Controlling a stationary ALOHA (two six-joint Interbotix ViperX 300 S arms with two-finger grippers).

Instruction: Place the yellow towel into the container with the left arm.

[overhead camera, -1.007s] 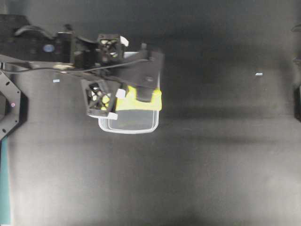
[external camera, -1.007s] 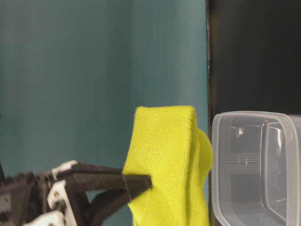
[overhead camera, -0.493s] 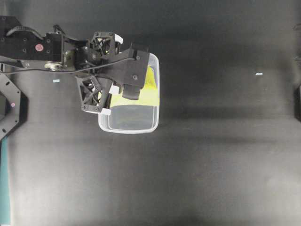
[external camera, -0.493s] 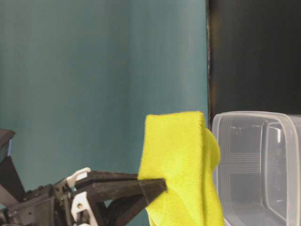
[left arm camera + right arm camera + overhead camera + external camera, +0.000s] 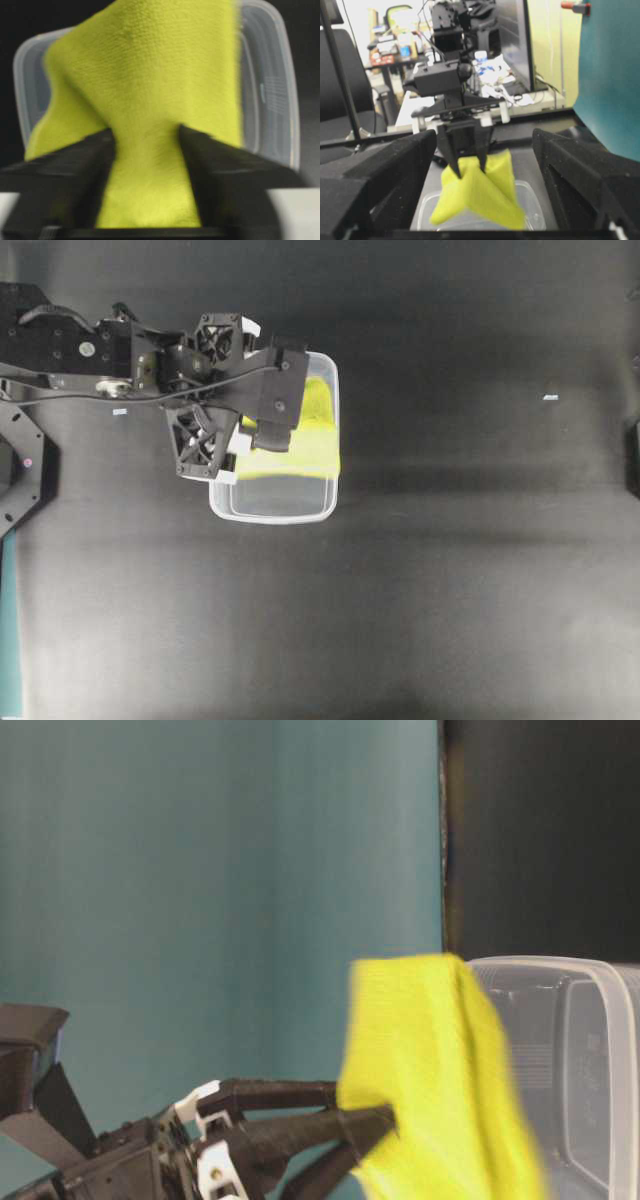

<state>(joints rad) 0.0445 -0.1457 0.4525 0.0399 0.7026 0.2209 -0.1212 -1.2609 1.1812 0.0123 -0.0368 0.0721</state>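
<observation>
So the big black counter is mostly bare, and all the action is over by the left arm, which reaches across to the container. The container is a clear tub with its long axis running up and down in the overhead view.

The yellow towel hangs off the left gripper, pinched between the two black fingers, which are closed narrow on a bunched bit of cloth. From the wrist view the towel drapes straight out ahead of the fingers and over the tub's opening, with the rim showing on both sides. It looks held above the tub rather than resting in it, though I can't tell how high.

The right gripper sits well apart, just watching; its fingers look spread wide with nothing in them.

My guess: it only needs to lower and let go.
</observation>
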